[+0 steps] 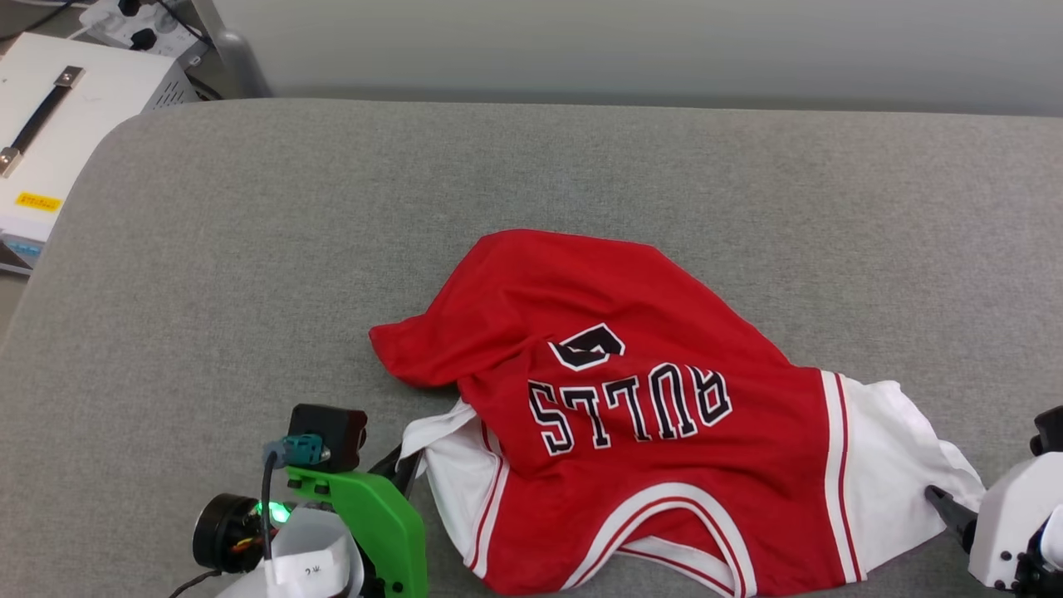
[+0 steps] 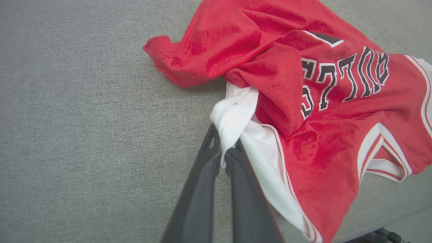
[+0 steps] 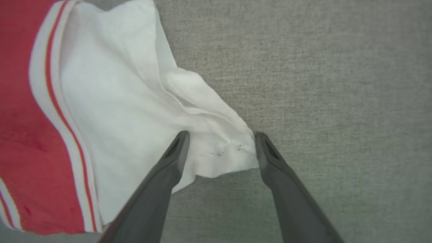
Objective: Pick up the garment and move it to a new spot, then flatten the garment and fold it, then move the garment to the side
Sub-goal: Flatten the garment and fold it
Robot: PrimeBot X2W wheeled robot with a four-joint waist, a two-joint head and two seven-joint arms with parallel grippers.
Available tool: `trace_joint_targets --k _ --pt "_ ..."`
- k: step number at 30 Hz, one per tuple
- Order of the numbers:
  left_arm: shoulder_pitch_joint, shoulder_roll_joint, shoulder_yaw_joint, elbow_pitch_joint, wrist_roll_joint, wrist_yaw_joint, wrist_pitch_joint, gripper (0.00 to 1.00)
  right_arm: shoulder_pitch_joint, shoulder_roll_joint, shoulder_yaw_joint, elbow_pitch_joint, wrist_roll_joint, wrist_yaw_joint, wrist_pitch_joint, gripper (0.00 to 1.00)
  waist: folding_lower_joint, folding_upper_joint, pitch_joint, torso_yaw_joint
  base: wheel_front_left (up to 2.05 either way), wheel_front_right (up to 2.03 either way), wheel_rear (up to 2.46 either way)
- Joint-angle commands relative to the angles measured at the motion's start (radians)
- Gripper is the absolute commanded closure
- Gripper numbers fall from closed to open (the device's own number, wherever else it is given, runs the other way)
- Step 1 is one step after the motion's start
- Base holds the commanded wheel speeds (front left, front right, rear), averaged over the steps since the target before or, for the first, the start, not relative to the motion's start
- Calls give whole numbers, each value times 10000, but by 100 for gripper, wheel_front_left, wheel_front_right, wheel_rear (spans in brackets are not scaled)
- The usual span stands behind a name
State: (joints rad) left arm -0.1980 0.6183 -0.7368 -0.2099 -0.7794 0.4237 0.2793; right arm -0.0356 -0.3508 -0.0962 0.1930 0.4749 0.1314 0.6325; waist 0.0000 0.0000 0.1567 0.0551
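Observation:
The garment [image 1: 631, 415], a red jersey with white sleeves and black "BULLS" lettering, lies rumpled on the grey table [image 1: 249, 249], lettering facing up. My left gripper [image 2: 224, 143] is shut on the white left sleeve [image 2: 233, 114], pinching a fold of it; in the head view it sits at the lower left [image 1: 407, 469]. My right gripper [image 3: 221, 140] stands open, its fingers straddling the corner of the white right sleeve [image 3: 135, 111] that lies flat on the cloth surface. In the head view one dark fingertip [image 1: 942, 502] touches that sleeve's edge.
A white box with a black handle [image 1: 50, 133] stands off the table's far left corner, with a power strip [image 1: 141, 25] behind it. The table's near edge shows in the left wrist view [image 2: 388, 219]. Bare grey surface lies to the left and beyond the jersey.

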Motion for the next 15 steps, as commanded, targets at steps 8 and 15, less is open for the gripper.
trace_joint_targets --k 8,15 --pt "-239 -276 50 161 68 -54 -239 100 -45 -68 1026 1164 820 -7 1223 100 0 0 322 273 0 0 0" --pt "-186 -380 123 228 -35 -147 -491 100 -145 -339 1052 1139 1405 -7 1296 100 0 0 176 248 0 0 0"
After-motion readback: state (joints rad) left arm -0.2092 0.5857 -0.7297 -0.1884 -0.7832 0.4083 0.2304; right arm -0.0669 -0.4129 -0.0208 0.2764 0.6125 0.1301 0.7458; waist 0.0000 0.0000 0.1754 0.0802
